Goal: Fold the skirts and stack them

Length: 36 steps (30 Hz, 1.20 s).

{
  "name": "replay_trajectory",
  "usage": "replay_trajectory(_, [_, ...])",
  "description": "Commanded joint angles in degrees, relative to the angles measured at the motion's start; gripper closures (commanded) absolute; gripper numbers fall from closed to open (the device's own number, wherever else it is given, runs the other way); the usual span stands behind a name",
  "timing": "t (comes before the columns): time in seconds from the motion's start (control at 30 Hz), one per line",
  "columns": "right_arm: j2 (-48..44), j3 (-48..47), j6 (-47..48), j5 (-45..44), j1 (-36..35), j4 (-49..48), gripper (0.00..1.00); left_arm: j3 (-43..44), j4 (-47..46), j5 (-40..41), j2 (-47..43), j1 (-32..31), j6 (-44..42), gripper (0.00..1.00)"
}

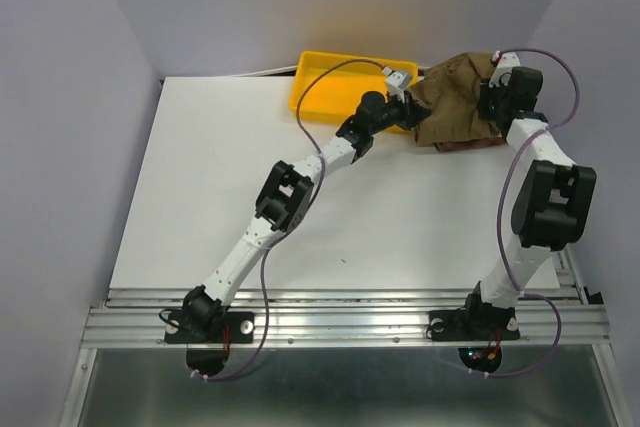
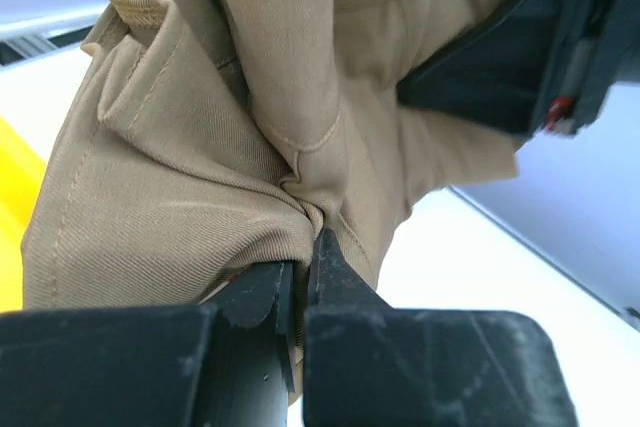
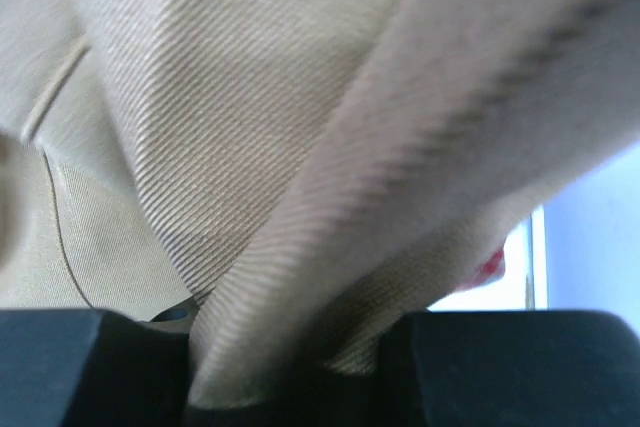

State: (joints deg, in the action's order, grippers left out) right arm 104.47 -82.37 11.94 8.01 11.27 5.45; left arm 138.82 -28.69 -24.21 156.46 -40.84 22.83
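1. Starting at the near edge, the left arm (image 1: 270,207) and the right arm (image 1: 545,197) rise from their bases on a metal rail (image 1: 340,322). Both reach to the far right part of the white bench (image 1: 220,177).
2. The left end effector (image 1: 403,87) is nipped almost fully together on a thin fold of the tan-brown skirt (image 1: 455,102). In its wrist view the fingers (image 2: 262,297) meet with the cloth pinched between them, and the rest of the cloth bunches straight ahead of and above the tips.
3. The right end effector (image 1: 497,92) stands narrow, clamped on a thicker fold of the same skirt. In its wrist view the fold runs down between the two fingers (image 3: 90,367) and fills the gap.
4. The tan-brown skirt is gathered in a crumpled mass between the two end effectors, to the right of the left one and to the left of the right one. Its lower edge drops toward the bench; whether it touches there I cannot tell.
5. Just below the right end effector, a strip of the red-and-beige checked skirt (image 1: 470,145) shows under the tan cloth, lying on the bench. A small red patch also shows past the fold in the right wrist view.
6. Farthest back, the yellow tray (image 1: 335,87) sits to the left of the left end effector at the far edge of the bench, just beside the tan cloth.
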Motion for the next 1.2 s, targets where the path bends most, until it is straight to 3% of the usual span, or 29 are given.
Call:
replay_trajectory(0.0, [1.3, -3.1, 2.4, -3.1, 1.5, -15.5, 0.99, 8.6, -12.3, 2.6, 2.3, -1.1, 0.5, 1.00])
replay_trajectory(0.27, [5.4, -2.2, 3.4, -5.9, 2.0, -19.8, 0.99, 9.1, -14.8, 7.7, 5.6, -1.7, -4.4, 1.00])
replay_trajectory(0.3, [5.6, -1.9, 3.5, -6.3, 2.0, -20.1, 0.99, 8.9, -14.7, 7.8, 5.7, -1.7, -4.5, 0.95])
replay_trajectory(0.33, [6.1, -1.7, 3.5, -6.8, 2.5, -20.7, 0.99, 8.2, -14.6, 7.9, 5.5, -1.7, -4.6, 0.72])
replay_trajectory(0.43, [7.6, -1.7, 3.4, -7.2, 2.5, -20.9, 0.99, 4.7, -14.8, 7.5, 3.3, -1.7, -5.0, 0.32])
replay_trajectory(0.57, [9.4, -2.6, 2.8, -7.7, 2.5, -21.1, 0.98, -3.5, -14.7, 5.2, -3.2, -1.4, -5.1, 0.17])
replay_trajectory(0.6, [9.5, -2.5, 2.9, -7.8, 2.5, -21.1, 0.96, -8.3, -14.8, 4.4, -5.0, -1.3, -3.7, 0.03])
replay_trajectory(0.7, [9.9, -2.3, 2.7, -9.5, 2.5, -21.0, 0.93, -17.2, -15.3, 2.9, -14.3, -0.9, -3.2, 0.01])
replay_trajectory(0.77, [10.1, -1.7, 2.6, -10.7, 2.5, -21.2, 0.84, -23.3, -15.1, -0.3, -19.5, -0.4, -1.5, 0.01])
replay_trajectory(0.8, [10.4, -1.7, 2.6, -11.5, 2.5, -21.2, 0.72, -25.8, -13.9, -1.4, -20.6, 0.5, -0.4, 0.01])
replay_trajectory(0.83, [10.7, -1.8, 2.1, -12.1, 2.5, -21.4, 0.47, -27.2, -13.2, -2.2, -22.7, 0.9, 1.6, 0.01])
replay_trajectory(0.9, [11.5, -2.6, 2.2, -13.5, 2.5, -21.4, 0.35, -30.0, -12.4, -5.1, -24.9, 2.5, 2.7, 0.01])
replay_trajectory(0.93, [11.7, -3.7, 2.6, -14.4, 2.5, -21.4, 0.23, -33.3, -12.4, -6.0, -27.6, 3.0, 2.4, 0.01])
replay_trajectory(1.07, [13.6, -7.4, 3.9, -17.4, 2.5, -21.4, 0.09, -40.0, -9.9, -8.5, -34.5, 4.5, 0.9, 0.01])
replay_trajectory(1.17, [14.9, -11.6, 5.6, -19.3, 3.7, -21.4, 0.05, -42.7, -6.4, -8.8, -39.5, 5.2, -1.0, 0.01])
